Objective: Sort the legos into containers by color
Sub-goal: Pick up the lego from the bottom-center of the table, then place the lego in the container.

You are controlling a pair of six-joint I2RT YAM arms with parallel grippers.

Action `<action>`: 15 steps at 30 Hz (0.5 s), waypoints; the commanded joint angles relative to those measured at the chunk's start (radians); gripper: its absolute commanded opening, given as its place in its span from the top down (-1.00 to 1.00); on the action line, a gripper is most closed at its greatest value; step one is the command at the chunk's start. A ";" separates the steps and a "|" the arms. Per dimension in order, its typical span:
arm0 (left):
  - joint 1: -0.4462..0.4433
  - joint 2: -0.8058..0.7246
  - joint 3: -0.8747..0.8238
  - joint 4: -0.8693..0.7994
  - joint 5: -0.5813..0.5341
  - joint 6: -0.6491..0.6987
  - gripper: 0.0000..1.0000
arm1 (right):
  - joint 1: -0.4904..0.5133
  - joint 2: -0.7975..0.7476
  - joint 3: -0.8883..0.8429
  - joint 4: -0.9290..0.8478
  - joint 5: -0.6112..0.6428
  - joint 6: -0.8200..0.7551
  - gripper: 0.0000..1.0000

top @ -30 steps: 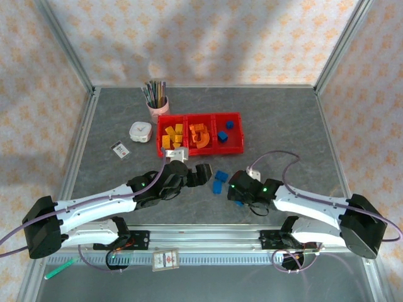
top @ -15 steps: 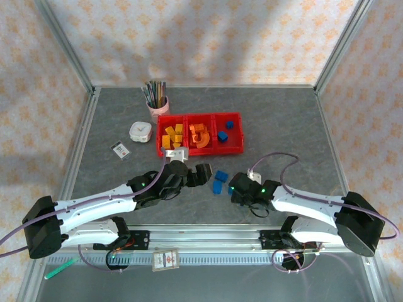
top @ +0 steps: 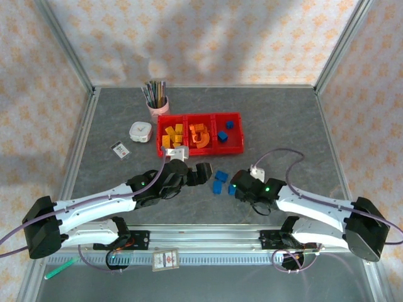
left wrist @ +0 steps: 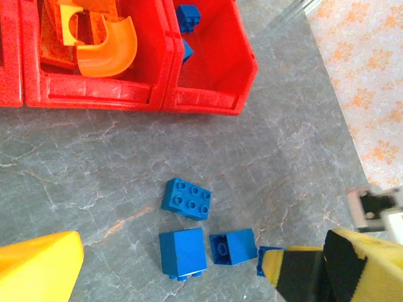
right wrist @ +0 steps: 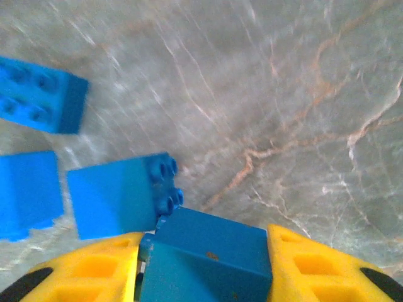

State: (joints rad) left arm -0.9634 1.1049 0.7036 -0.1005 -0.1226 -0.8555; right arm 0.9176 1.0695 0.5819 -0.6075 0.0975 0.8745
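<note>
Three red containers sit in a row at the back. They hold yellow legos, orange legos and blue legos, left to right. Loose blue legos lie on the table in front of them. My right gripper is low at their right side, shut on a blue block wedged between its yellow fingers. Three more blue blocks lie just beyond it. My left gripper hangs open above those blocks, with both yellow fingers showing and the bins' front wall ahead.
A pink cup of pens stands behind the bins' left end. A white round gadget and a small card lie to their left. Metal frame posts and patterned walls bound the grey table.
The right gripper has narrowed from wide open and closed on a blue block, shifting slightly away from the loose blocks. The left arm has stayed still and open.
</note>
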 commanded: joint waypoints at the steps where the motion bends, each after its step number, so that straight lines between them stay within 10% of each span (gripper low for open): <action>1: 0.026 -0.039 0.040 -0.031 -0.040 0.035 -0.98 | -0.047 -0.024 0.096 -0.047 0.108 -0.060 0.20; 15: 0.164 -0.062 0.060 -0.059 0.001 0.076 -0.99 | -0.318 0.421 0.535 0.255 0.016 -0.395 0.24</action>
State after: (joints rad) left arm -0.8169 1.0550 0.7418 -0.1265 -0.1204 -0.8021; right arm 0.6319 1.4090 1.0576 -0.4335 0.1238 0.5686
